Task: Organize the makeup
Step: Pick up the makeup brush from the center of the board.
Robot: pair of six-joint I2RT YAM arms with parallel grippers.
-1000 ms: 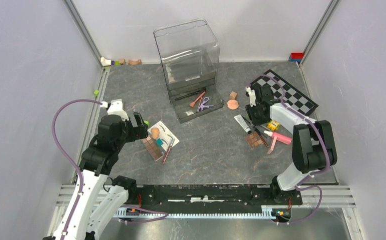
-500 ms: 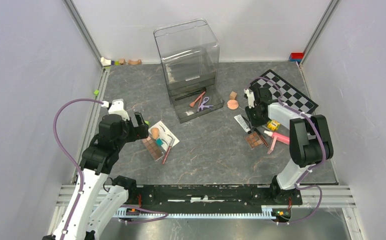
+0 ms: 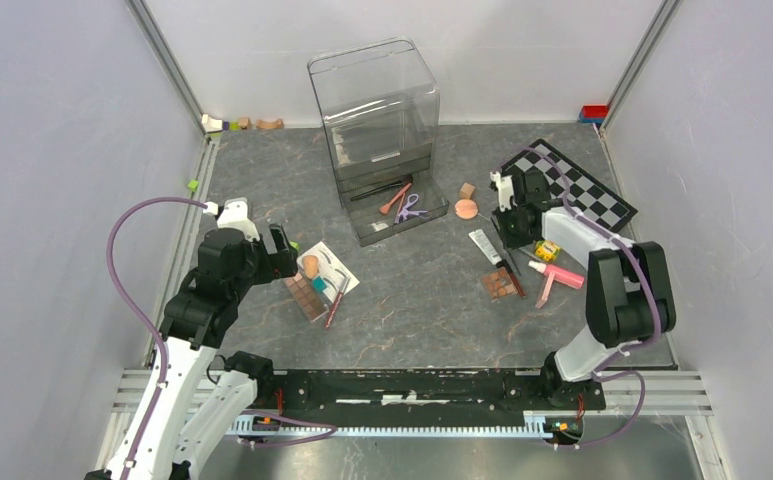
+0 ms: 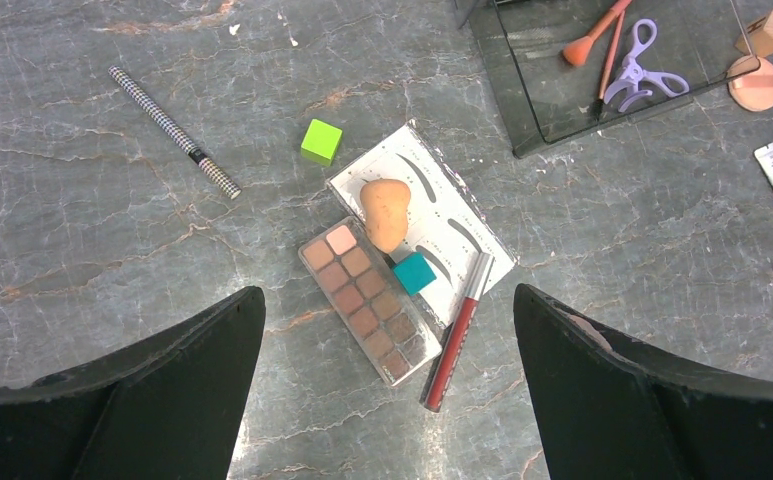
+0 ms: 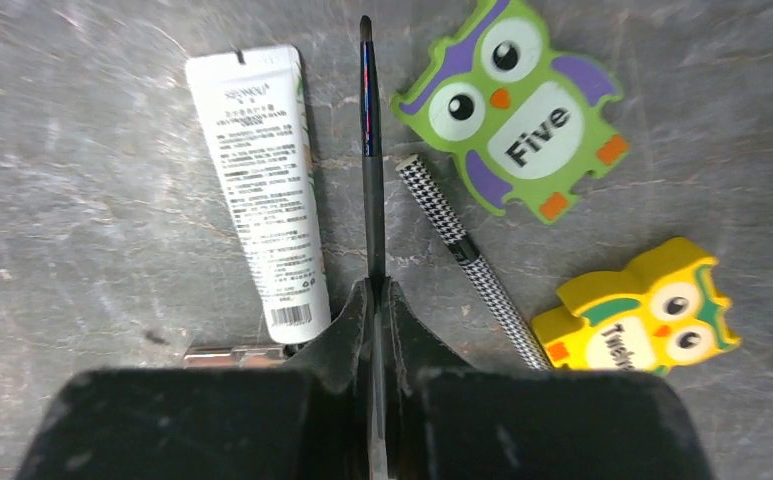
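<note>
My right gripper is shut on a thin black brush, low over the table. The brush lies between a white tube and a houndstooth pencil. In the top view my right gripper is beside a small brown palette and a pink tube. My left gripper is open, high above a brown eyeshadow palette. Beside the palette are a peach sponge, a white eyebrow card and a red lip gloss. Lilac scissors lie in the open drawer.
A clear drawer organizer stands at the back centre. A checkerboard lies at the right. Green and yellow owl pieces lie by my right gripper. A green cube, a teal cube and a second houndstooth pencil lie on the left.
My right arm's elbow shifted left and back. The small brown palette by my right gripper slid a little to the left. My left arm has not moved.
</note>
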